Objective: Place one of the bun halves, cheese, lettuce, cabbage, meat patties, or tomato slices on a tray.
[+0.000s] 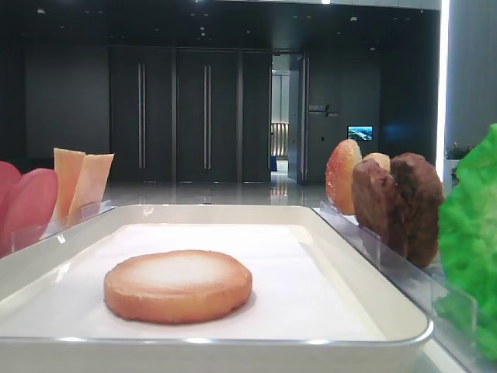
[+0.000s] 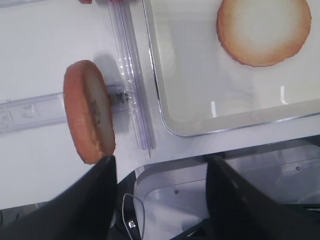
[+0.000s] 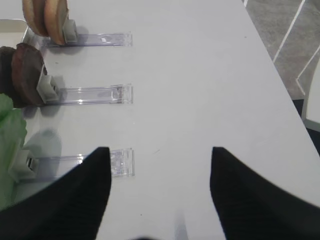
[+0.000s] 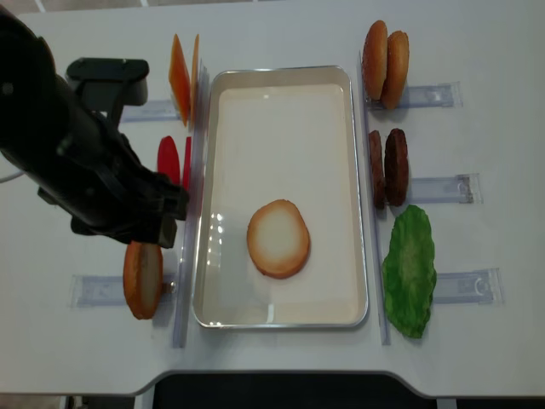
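One bun half lies flat on the white tray, pale face up, also in the low view and the left wrist view. Another bun half stands on edge in a clear holder left of the tray. My left gripper hangs open and empty above that upright bun. My right gripper is open and empty over bare table right of the holders. Right of the tray stand meat patties, lettuce and two more bun halves. Cheese and tomato slices stand left.
Clear plastic holder rails run outwards from both long sides of the tray. My left arm covers the table left of the tray. The table's front edge lies close below the tray.
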